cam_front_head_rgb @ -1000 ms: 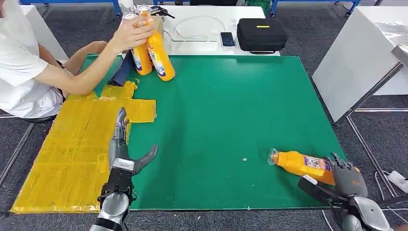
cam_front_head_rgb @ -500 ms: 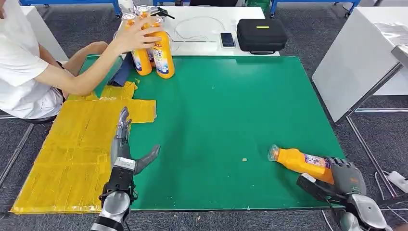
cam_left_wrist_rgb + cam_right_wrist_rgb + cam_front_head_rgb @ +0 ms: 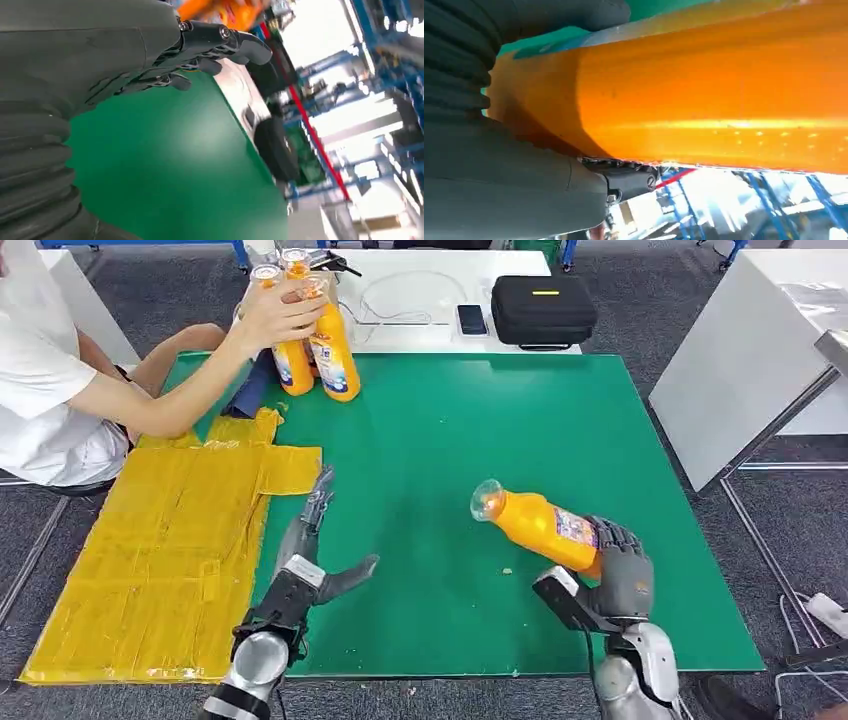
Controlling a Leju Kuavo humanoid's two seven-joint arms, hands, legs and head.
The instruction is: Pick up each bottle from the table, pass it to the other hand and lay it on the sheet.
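Note:
My right hand (image 3: pixel 617 575) grips an orange bottle (image 3: pixel 535 523) by its base and holds it above the green table (image 3: pixel 480 430), the clear cap pointing left and up. In the right wrist view the bottle's orange body (image 3: pixel 704 95) lies across my palm. My left hand (image 3: pixel 315 555) hovers open over the table just right of the yellow sheet (image 3: pixel 170 550), fingers stretched forward and thumb out; its fingers (image 3: pixel 210 42) spread over green in the left wrist view. Several more orange bottles (image 3: pixel 315 345) stand at the table's far left corner under a person's hand (image 3: pixel 270 310).
A person in white sits at the left by the sheet. Behind the green table a white table carries a black case (image 3: pixel 545 310), a phone (image 3: pixel 472 320) and a cable. A white board (image 3: pixel 745 360) stands at the right.
My right hand has lifted the bottle off the table and carried it left and forward. My left hand has moved right, off the sheet's edge. The person still handles the standing bottles.

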